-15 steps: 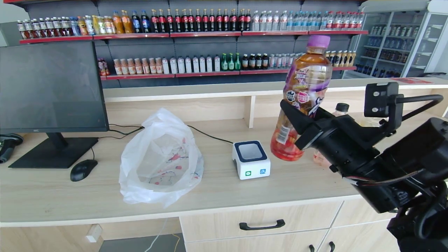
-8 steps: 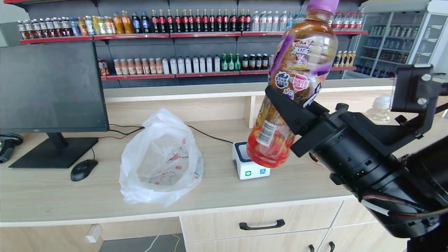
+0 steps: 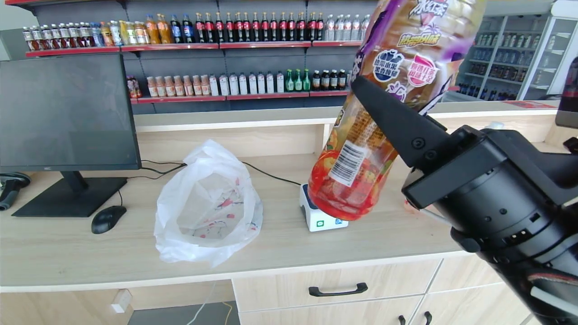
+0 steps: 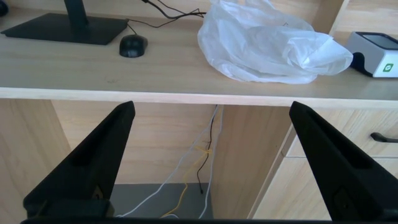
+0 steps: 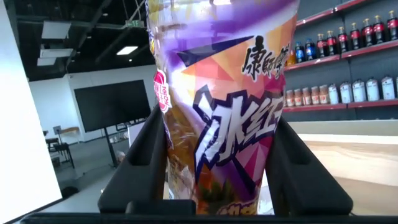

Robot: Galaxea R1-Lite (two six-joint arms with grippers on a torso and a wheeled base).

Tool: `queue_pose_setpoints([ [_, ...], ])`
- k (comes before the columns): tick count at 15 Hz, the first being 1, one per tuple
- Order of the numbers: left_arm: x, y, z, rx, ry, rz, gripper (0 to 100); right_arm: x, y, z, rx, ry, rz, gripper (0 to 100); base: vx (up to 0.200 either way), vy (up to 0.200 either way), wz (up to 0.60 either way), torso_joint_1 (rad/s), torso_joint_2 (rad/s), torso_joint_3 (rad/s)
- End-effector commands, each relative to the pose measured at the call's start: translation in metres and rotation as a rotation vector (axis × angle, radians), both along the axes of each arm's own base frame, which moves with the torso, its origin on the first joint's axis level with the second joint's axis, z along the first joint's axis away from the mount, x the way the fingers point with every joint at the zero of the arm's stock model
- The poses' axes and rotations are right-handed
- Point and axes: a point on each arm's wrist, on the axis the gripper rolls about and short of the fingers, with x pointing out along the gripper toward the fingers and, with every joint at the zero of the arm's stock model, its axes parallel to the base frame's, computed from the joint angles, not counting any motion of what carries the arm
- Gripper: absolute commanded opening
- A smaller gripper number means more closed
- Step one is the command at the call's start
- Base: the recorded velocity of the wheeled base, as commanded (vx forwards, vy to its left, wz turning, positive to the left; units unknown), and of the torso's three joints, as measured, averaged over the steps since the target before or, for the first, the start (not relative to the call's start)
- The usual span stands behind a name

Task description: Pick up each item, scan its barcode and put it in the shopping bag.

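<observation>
In the head view, a drink bottle is held clamped in the right gripper. It is tilted, with its reddish-orange base just above the white scanner. A purple and orange label is seen on it, and a white barcode patch faces the camera. A white plastic bag lies on the counter beside the scanner.

In the left wrist view, the left gripper is spread wide with nothing in it, below the counter edge.

In the right wrist view, the bottle is pinched between two black fingers.
</observation>
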Motion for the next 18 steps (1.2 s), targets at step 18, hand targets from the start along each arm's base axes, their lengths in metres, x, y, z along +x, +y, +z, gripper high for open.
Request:
queue_pose_setpoints([
  [18, 0.000, 0.000, 0.000, 0.000, -0.001, 0.000, 100, -0.017, -0.024, 0.000, 0.000, -0.006, -0.007, 0, 0.000, 0.000, 0.00, 0.000, 0.00, 0.000],
])
